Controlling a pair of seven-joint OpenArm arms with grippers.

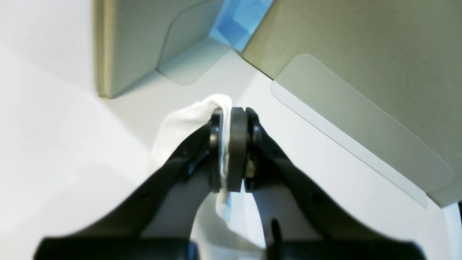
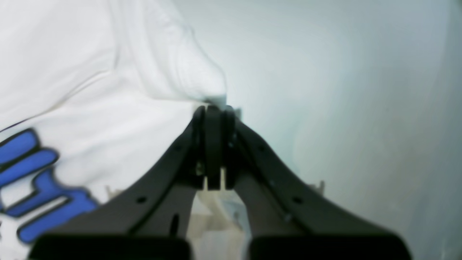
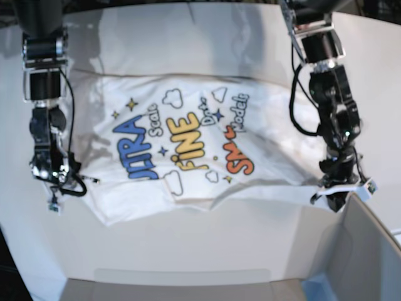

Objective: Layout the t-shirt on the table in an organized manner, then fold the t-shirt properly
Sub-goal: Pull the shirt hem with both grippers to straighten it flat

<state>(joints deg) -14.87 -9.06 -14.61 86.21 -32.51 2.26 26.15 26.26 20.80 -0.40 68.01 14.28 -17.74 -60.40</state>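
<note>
White cotton bunches between the left fingers [image 1: 232, 112] in the left wrist view: they are pinched narrow on a fold of the t-shirt [image 1: 187, 122], which trails off to their left and below them. Ahead of them stands a grey box [image 1: 361, 54] with a blue corner, near enough that a forward pull could, I judge, drag cloth or arm against it.

White again in the right wrist view, where the right fingers [image 2: 213, 110] are pressed together at the shirt's edge. The sleeve or hem rises just beyond their tips and the blue lettering [image 2: 32, 173] lies to their left; whether cloth is truly caught between them is hard to tell.

From the base view, the t-shirt lies print-up across the white desk [image 3: 219, 226], stretched between the two arms, with its near edge still rumpled. If the two pulls are uneven, or the right grip is only a thin pinch, an edge may slip free and the shirt collapse into wrinkles.
</note>
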